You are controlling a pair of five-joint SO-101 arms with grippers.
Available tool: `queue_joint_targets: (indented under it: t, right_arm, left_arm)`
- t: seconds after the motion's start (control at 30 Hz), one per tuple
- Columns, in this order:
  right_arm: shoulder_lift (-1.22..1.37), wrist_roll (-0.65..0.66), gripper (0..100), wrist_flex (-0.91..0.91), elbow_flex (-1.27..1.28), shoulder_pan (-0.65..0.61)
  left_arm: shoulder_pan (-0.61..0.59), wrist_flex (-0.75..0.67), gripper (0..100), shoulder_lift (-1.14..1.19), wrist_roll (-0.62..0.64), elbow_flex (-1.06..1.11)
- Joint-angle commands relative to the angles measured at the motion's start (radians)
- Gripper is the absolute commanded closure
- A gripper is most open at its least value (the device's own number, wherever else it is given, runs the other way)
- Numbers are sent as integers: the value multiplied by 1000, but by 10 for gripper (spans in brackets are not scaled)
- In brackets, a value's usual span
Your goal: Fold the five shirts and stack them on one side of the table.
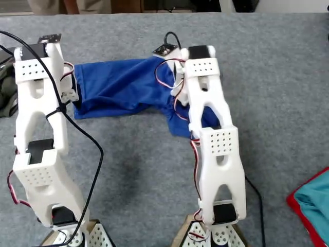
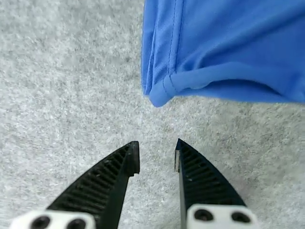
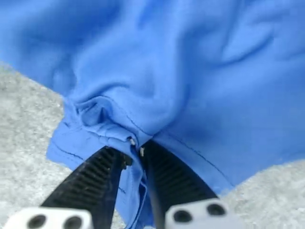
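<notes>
— Where is the blue shirt (image 1: 123, 87)?
— On the far middle of the grey table (image 1: 277, 77), spread left to right between the two arms. One part droops toward the near side under the right arm (image 1: 216, 139).

— What has the right gripper (image 3: 135, 152) got?
— Its fingers are clamped on a bunched fold of the blue shirt near a stitched seam, and the cloth puckers around the tips.

— And the left gripper (image 2: 155, 157)?
— Its fingers are apart over bare table, just beside the shirt's left corner hem. They are not touching it.

— Is anything in the way?
— The right arm lies across the shirt's right end and hides part of it from above. A black cable (image 1: 87, 139) loops from the far left across the left arm (image 1: 38, 113) and down to the near edge, but stays off the shirt.

— What else is around?
— A teal garment (image 1: 314, 198) with a red edge (image 1: 298, 208) under it sits at the near right edge. A dark garment (image 1: 6, 90) is heaped at the left edge. Both are well apart from the blue shirt.
</notes>
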Motion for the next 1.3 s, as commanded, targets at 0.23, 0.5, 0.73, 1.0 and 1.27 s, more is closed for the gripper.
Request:
queue_joint_targets:
  t: [0.23, 0.5, 0.73, 1.0, 1.27]
  right_arm:
    - [-10, 34, 863, 21, -71, 44]
    - [-68, 37, 790, 23, 4, 31]
    - [-260, 34, 893, 17, 242, -28]
    - [-311, 37, 899, -17, 325, -39]
    - [-312, 37, 899, -5, 329, -41]
  left_arm:
    - [-28, 9, 862, -61, -11, -8]
    - [-98, 9, 861, -61, -48, -8]
    - [-101, 9, 861, -62, -52, -8]
    - [-104, 9, 861, -62, -52, -8]
    - [-104, 9, 862, -62, -52, -8]
